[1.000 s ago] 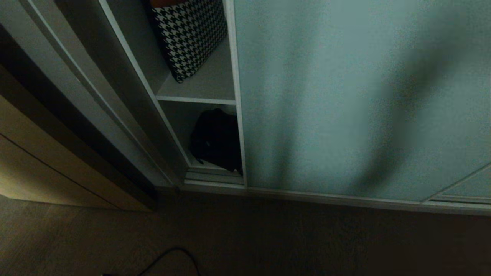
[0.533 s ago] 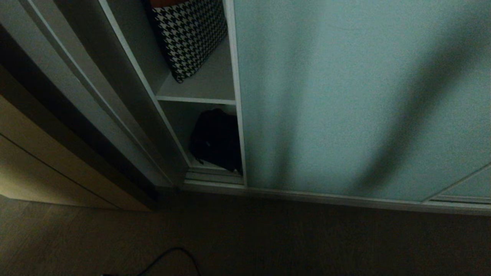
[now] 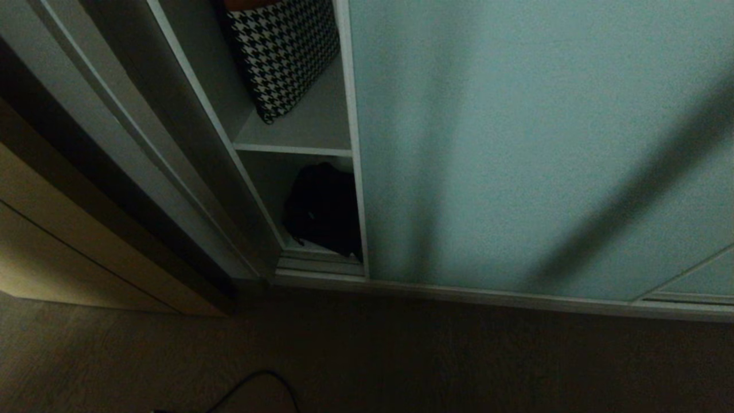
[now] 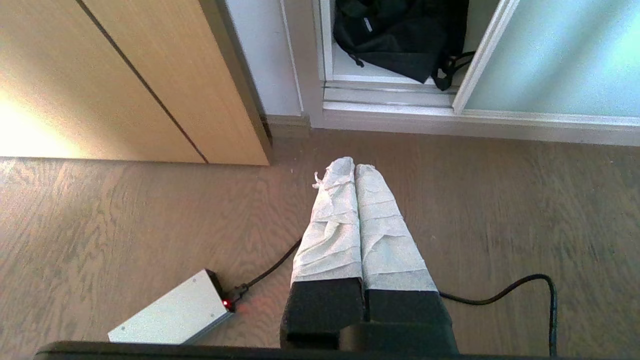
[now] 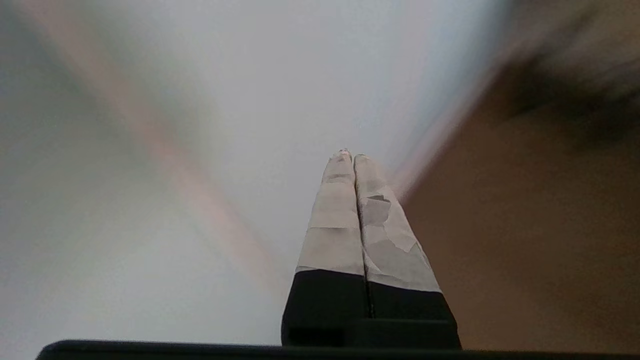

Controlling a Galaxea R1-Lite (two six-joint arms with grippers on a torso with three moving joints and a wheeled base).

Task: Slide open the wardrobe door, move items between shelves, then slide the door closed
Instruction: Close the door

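The frosted blue-green sliding wardrobe door (image 3: 516, 143) (image 4: 555, 55) covers most of the wardrobe, leaving a narrow gap at its left edge. In that gap a black-and-white houndstooth cushion (image 3: 284, 51) leans on the upper shelf (image 3: 298, 135). A floppy black bag (image 3: 324, 209) (image 4: 400, 35) lies on the bottom shelf (image 4: 370, 72). My left gripper (image 4: 354, 165) hangs shut over the floor, short of the gap, holding nothing. My right gripper (image 5: 348, 155) is shut and empty, pointing at a blurred pale surface beside the brown floor. Neither gripper shows in the head view.
A beige wooden cabinet front (image 3: 63, 246) (image 4: 125, 80) stands left of the wardrobe. On the wood floor (image 4: 500, 210) lie a grey box with a red light (image 4: 175, 315) and a black cable (image 4: 525, 285) (image 3: 258, 384). The door's bottom track (image 3: 487, 295) runs along the floor.
The arm's dark shadow on the door has swung to the right and tilted lower. The door, cushion and bag have not moved.
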